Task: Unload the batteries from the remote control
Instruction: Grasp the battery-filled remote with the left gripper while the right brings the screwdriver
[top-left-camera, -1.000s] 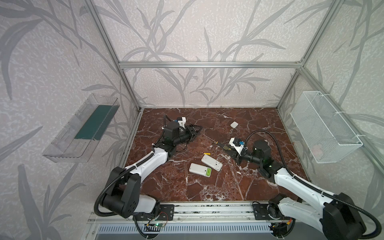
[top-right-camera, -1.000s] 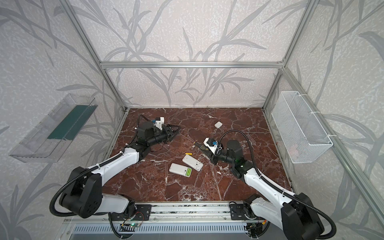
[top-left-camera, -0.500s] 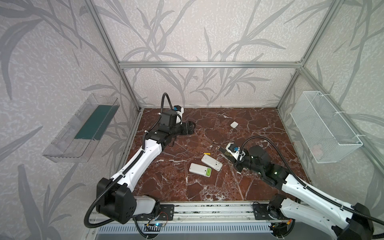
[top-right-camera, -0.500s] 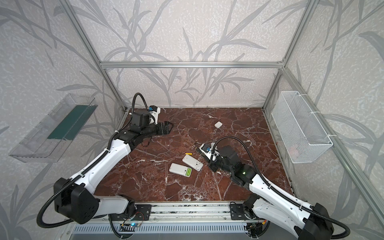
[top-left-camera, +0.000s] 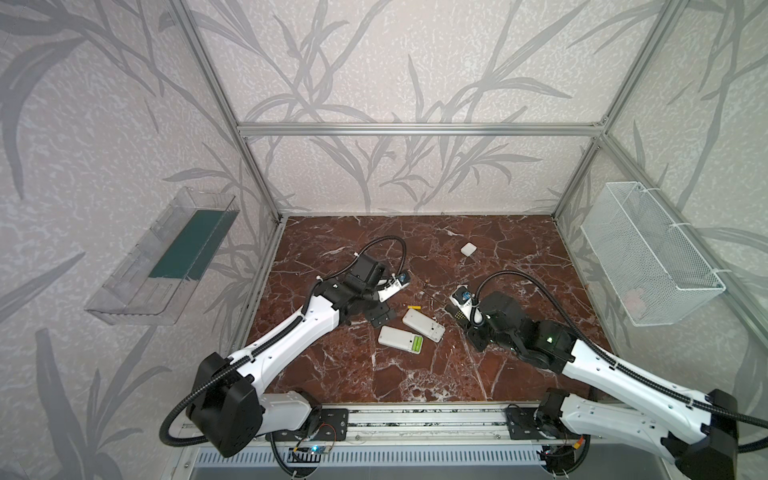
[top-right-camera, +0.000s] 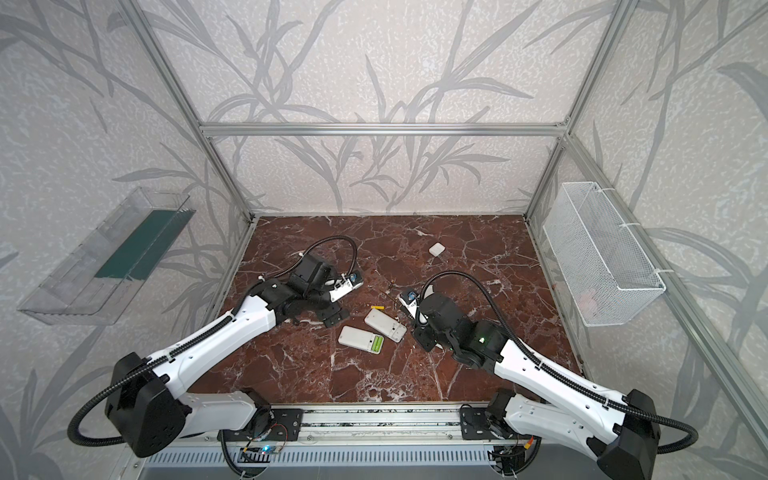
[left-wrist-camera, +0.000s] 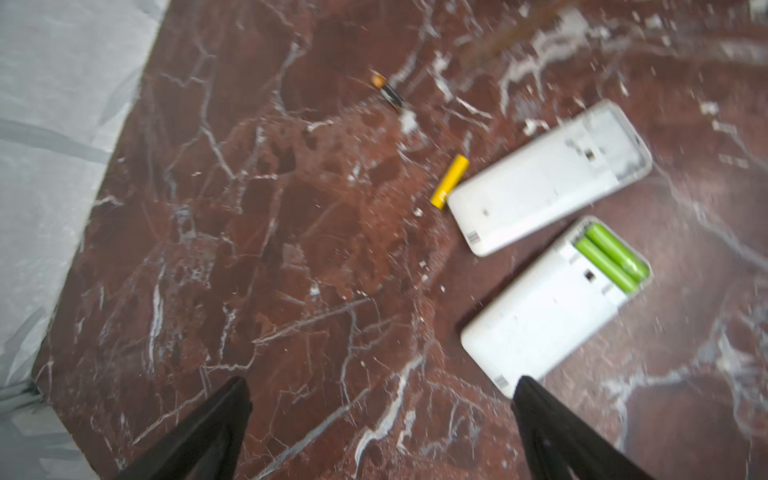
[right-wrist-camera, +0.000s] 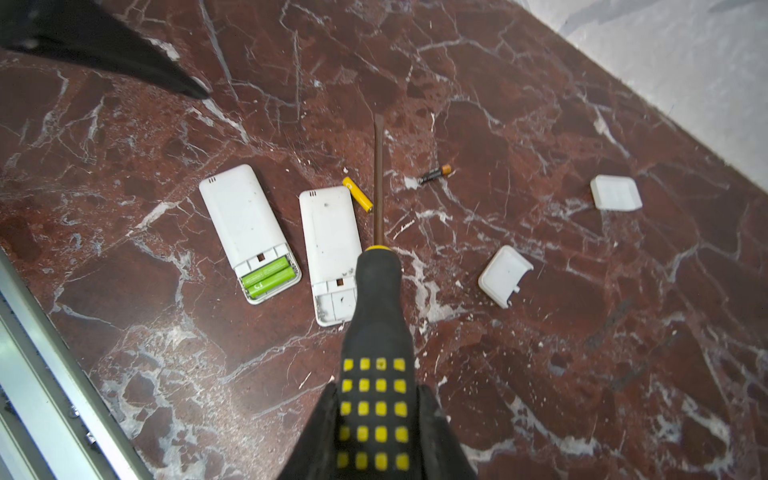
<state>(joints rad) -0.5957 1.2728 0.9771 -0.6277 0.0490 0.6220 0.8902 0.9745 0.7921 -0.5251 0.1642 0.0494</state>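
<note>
Batteries are what we look for, and we count four. Two green batteries (right-wrist-camera: 268, 276) sit side by side in the open back of the full remote (right-wrist-camera: 245, 220). It lies on the counter (right-wrist-camera: 582, 374), ahead of the right end effector (right-wrist-camera: 378, 401) and off to one side. The empty remote (right-wrist-camera: 330, 237) lies next to it, closer to the right end effector, with its battery slot bare. The yellow battery (right-wrist-camera: 357, 193) lies loose on the counter, just beside the far end of the empty remote. The black battery (right-wrist-camera: 435, 174) lies loose too.

The right end effector is closed on the handle of the screwdriver (right-wrist-camera: 376, 299). The metal shaft points straight out ahead and runs between the yellow battery and the black battery. We cannot tell if its tip touches the counter.

The left end effector (left-wrist-camera: 382, 386) is wide open and holds nothing. The full remote lies just ahead of one of its fingers (left-wrist-camera: 552, 428).

The near cover (right-wrist-camera: 505, 274) lies close to the right end effector. The far cover (right-wrist-camera: 616, 192) lies well ahead of it.
</note>
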